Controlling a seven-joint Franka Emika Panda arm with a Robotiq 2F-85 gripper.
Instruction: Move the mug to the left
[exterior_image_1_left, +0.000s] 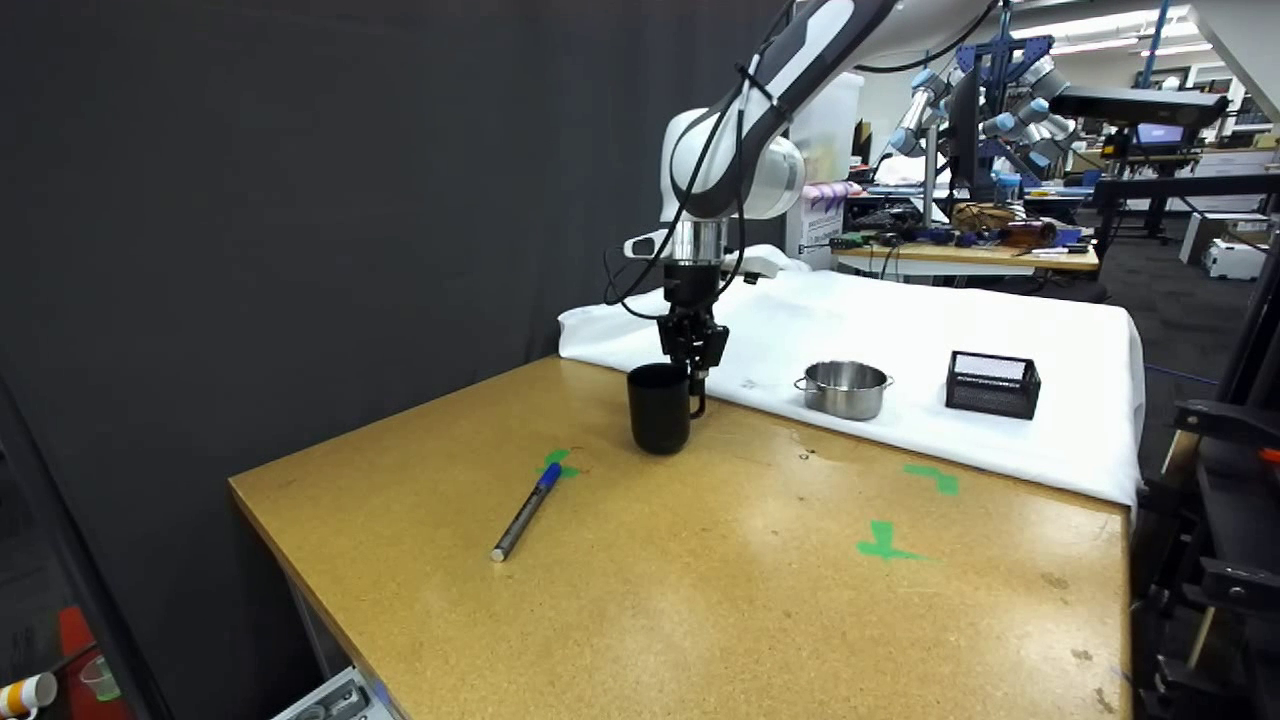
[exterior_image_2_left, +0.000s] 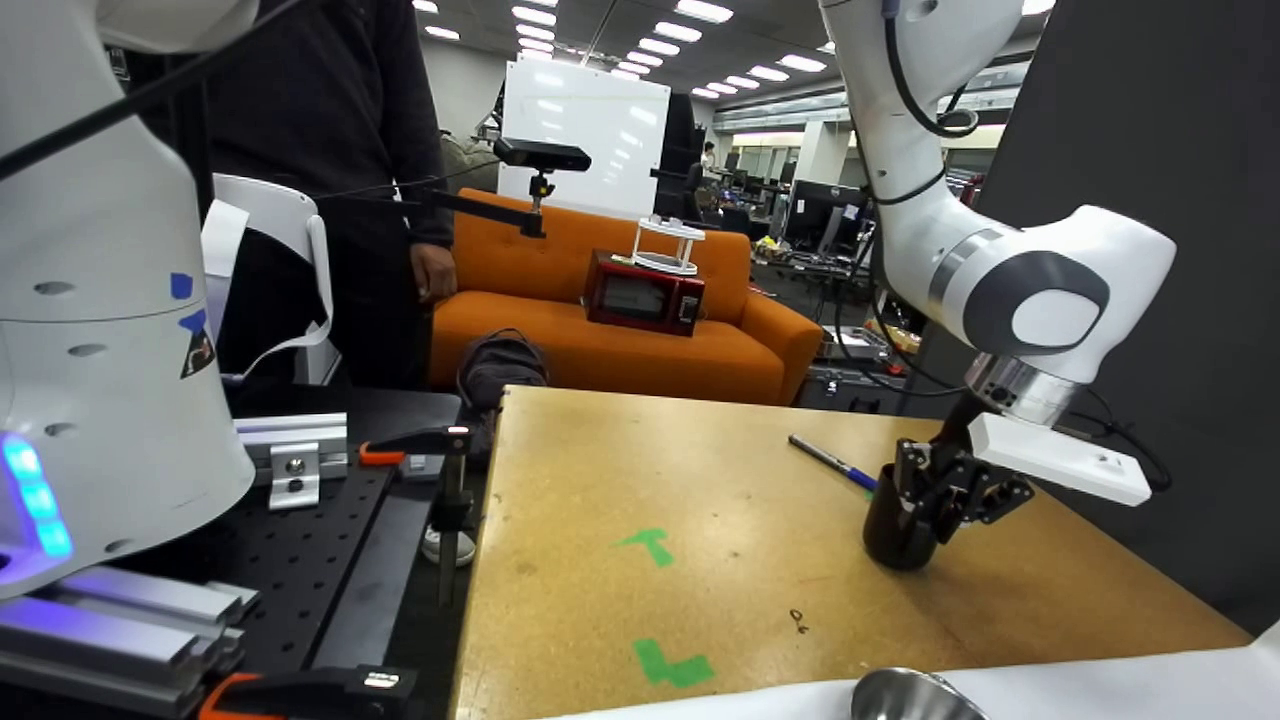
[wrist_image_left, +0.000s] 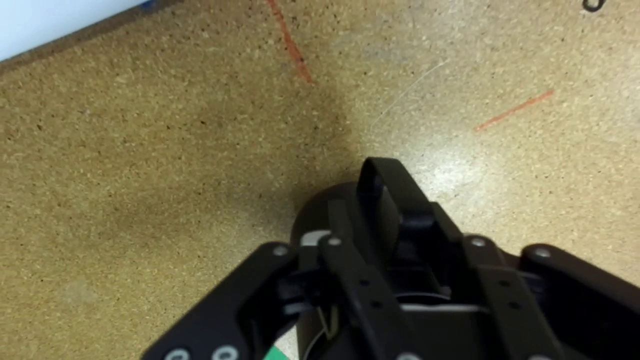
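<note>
On the tan table (exterior_image_1_left: 780, 580), near the white cloth (exterior_image_1_left: 900, 325), I'm remotely about to pinch, with the gripper (wrist_image_left: 390, 215) about half open and closing, the black mug (exterior_image_1_left: 660, 412), which is standing upright between cloth and blue-capped marker (exterior_image_1_left: 524, 515), by its handle (wrist_image_left: 400, 190).

Ext. views: bright, fairly even o'head light; ceiling lights (exterior_image_2_left: 679, 31) far beyond mug (exterior_image_2_left: 892, 532), blown out. Backdrop (exterior_image_1_left: 300, 220) behind mug v. dark. Soft glare on table (exterior_image_1_left: 720, 600), near side of mug. Blue glow on robot base (exterior_image_2_left: 110, 400), well apart from mug. Wrist view: hot spot just beside mug, soft shadows opp. side; gripper (wrist_image_left: 392, 220) a bit blurred, v. dark.
</note>
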